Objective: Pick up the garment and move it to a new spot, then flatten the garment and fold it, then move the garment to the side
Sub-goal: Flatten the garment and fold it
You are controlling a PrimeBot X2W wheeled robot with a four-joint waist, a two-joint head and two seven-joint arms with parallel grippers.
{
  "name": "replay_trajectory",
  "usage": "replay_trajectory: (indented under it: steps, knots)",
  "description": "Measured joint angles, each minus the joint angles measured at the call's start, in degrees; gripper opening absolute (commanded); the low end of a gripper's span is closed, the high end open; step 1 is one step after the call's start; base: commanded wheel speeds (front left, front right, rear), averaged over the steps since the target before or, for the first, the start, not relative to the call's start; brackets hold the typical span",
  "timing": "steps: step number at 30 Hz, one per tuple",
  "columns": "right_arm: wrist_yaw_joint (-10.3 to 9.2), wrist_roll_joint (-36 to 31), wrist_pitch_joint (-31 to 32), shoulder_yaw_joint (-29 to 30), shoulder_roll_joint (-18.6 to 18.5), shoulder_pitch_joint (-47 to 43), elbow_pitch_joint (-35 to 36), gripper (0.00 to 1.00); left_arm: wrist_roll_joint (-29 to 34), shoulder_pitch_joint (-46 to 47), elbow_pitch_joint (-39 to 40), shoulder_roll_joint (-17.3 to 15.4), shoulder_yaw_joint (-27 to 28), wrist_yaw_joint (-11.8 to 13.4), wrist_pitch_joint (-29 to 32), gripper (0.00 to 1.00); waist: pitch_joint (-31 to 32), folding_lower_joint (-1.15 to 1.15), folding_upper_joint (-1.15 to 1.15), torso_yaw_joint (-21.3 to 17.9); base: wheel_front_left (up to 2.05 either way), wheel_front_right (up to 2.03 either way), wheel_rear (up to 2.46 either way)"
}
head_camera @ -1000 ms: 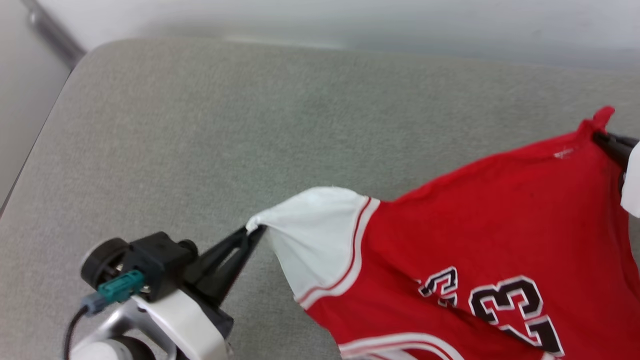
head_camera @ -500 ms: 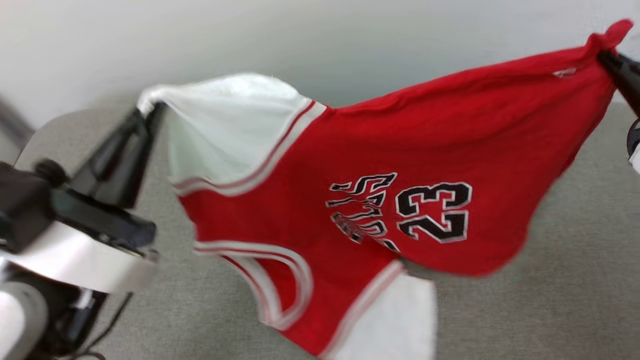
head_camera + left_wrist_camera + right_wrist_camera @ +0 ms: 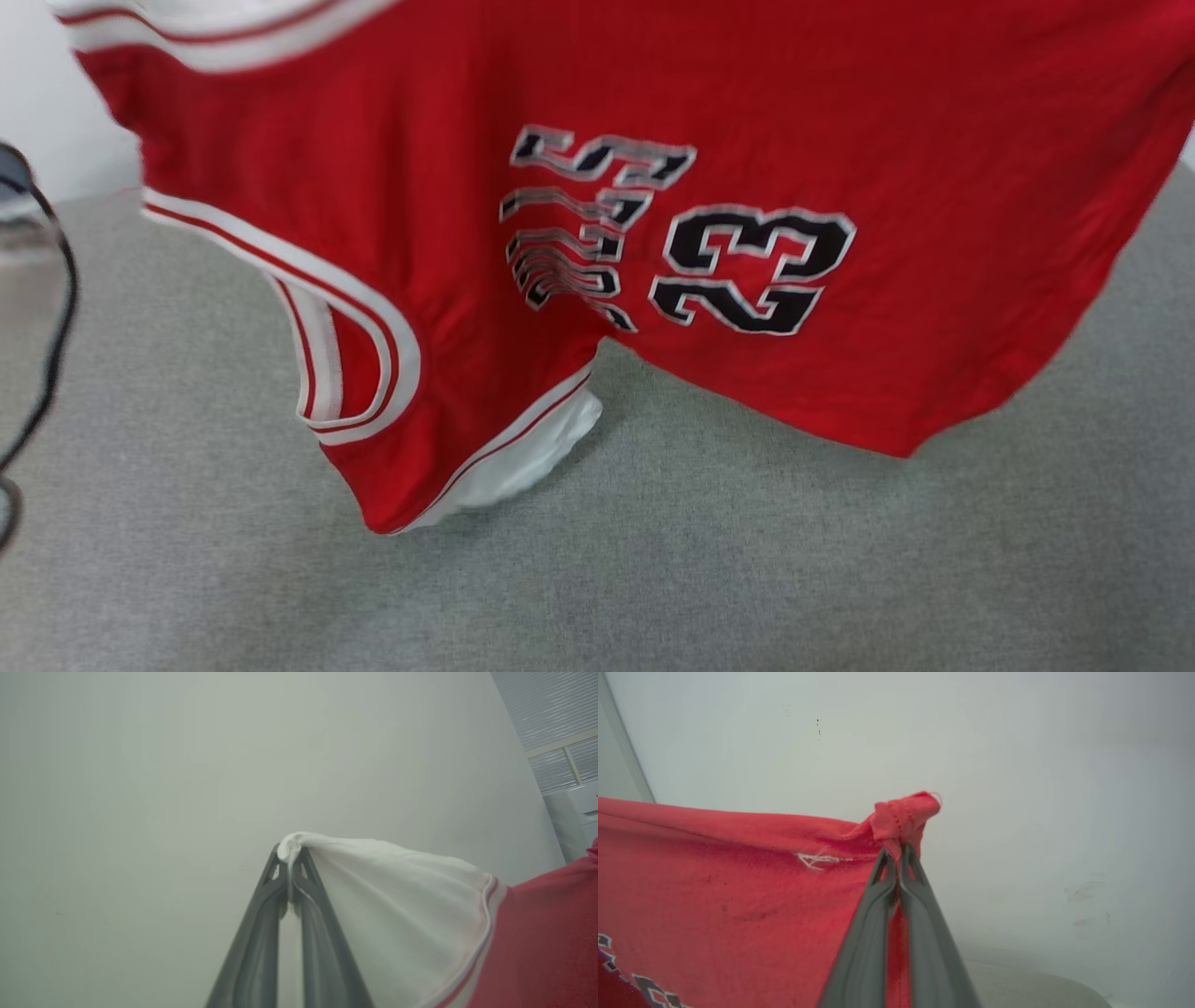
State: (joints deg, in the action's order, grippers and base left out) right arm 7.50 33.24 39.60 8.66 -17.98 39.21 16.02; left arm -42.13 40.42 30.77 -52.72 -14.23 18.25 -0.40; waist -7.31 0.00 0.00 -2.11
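Hanging stretched over the grey cushion (image 3: 747, 560), the red jersey T-shirt (image 3: 934, 112) is held aloft: the left gripper (image 3: 289, 861) is clenched on its white sleeve tip (image 3: 292, 842), and the right gripper (image 3: 899, 854) is clamped on a bunched red corner (image 3: 903, 814).

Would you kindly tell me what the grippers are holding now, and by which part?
Both hold the garment: the left gripper pinches the edge of a white sleeve, the right gripper a bunched red corner.

The left gripper (image 3: 289, 858) has its two dark fingers pressed together, pinching a white corner of the garment (image 3: 397, 896) at the tips. The right gripper (image 3: 899, 855) is closed likewise (on a red corner).
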Motion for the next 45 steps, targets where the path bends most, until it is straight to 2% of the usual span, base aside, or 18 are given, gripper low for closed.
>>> replay_trajectory:
  steps: [5, 9, 13, 21, 27, 32, 36, 40, 45]
  knots:
    - [0.00, -1.23, -1.16, 2.27, 1.57, 6.66, -0.71, 0.00, -0.40, 9.30, -3.89, -0.09, 1.07, -1.75, 1.33, 0.00, -4.42, 0.00, 0.00, -0.67, 0.00, 0.00, 0.00]
    - [0.02, -4.02, -3.21, 2.25, 1.79, 14.26, -3.46, 0.00, 0.26, 18.35, -8.47, -0.58, 0.76, -4.57, 2.68, 0.00, -9.28, 0.00, 0.00, -1.31, 0.00, 0.00, 0.00]
    - [0.02, -6.82, -5.91, 2.46, 1.79, 21.88, -8.22, 0.00, 1.77, 28.38, -14.36, 0.62, -1.65, -7.99, 3.81, 0.00, -14.69, 0.02, 0.00, -1.73, 0.00, 0.00, 0.00]
    - [0.04, -10.80, -12.59, 0.68, 0.65, 38.41, -20.80, 0.00, 5.59, 51.00, -28.32, 6.73, -6.03, -13.60, 4.69, 0.00, -25.19, 0.02, 0.00, -1.72, 0.00, 0.00, 0.00]
    - [0.07, -14.82, -18.73, -1.16, -0.49, 48.90, -31.93, 0.00, 7.70, 61.65, -40.95, 13.46, -7.77, -15.24, -0.04, 0.00, -31.27, 0.03, 0.00, -0.85, 0.00, 0.00, 0.00]
    - [0.07, -15.79, -24.54, -3.44, -1.52, 53.26, -40.65, 0.00, 8.86, 64.47, -51.26, 17.22, -9.28, -16.80, -5.92, 0.00, -34.17, 0.02, 0.00, 1.15, 0.00, 0.00, 0.00]
    - [0.05, -15.77, -28.80, -4.60, -1.40, 53.33, -46.89, 0.00, 11.77, 63.77, -57.60, 17.94, -12.49, -19.22, -10.49, 0.00, -35.55, 0.02, 0.00, 2.51, 0.00, 0.00, 0.00]
    - [0.04, -15.04, -32.70, -6.99, -0.68, 49.81, -50.96, 0.00, 11.62, 57.74, -61.25, 20.11, -13.63, -20.28, -13.32, 0.00, -35.46, 0.02, 0.00, 3.41, 0.00, 0.00, 0.00]
    - [0.01, -13.68, -37.71, -9.67, 0.20, 41.35, -54.46, 0.00, 12.28, 46.36, -60.96, 22.86, -16.21, -20.82, -14.44, 0.00, -33.28, 0.02, 0.00, 3.97, 0.00, 0.00, 0.00]
